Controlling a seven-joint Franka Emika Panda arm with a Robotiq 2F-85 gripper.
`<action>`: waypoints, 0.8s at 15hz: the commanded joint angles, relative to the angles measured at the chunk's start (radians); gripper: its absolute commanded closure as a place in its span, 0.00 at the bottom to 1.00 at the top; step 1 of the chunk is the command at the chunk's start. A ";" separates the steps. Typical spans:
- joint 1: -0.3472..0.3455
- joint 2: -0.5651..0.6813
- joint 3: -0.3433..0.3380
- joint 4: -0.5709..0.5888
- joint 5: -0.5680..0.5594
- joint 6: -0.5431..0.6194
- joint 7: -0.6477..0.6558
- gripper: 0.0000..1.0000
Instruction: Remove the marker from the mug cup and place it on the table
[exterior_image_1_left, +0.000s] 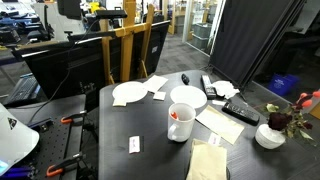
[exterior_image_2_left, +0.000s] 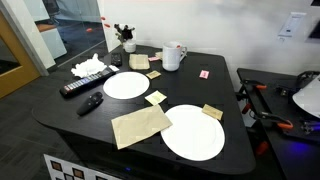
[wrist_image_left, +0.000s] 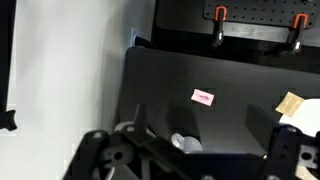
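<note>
Marker (exterior_image_1_left: 177, 114): slim, light, rigid, smooth-barrelled, judged prone to slipping; stands in the mug cup (exterior_image_2_left: 173, 57) near the far edge of the table (exterior_image_2_left: 225, 110); pinch protruding upper end; gripper (wrist_image_left: 195, 158) spread wide, empty.

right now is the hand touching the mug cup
Apart. The hand shows in the wrist view and at the top edge of exterior view 1; in both exterior views the mug cup stands on the table, a plate and napkins near it.
</note>
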 joint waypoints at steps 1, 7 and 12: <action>0.019 0.058 -0.023 0.043 0.050 0.040 -0.007 0.00; 0.009 0.175 -0.005 0.059 0.092 0.134 0.059 0.00; 0.003 0.279 0.015 0.056 0.106 0.243 0.158 0.00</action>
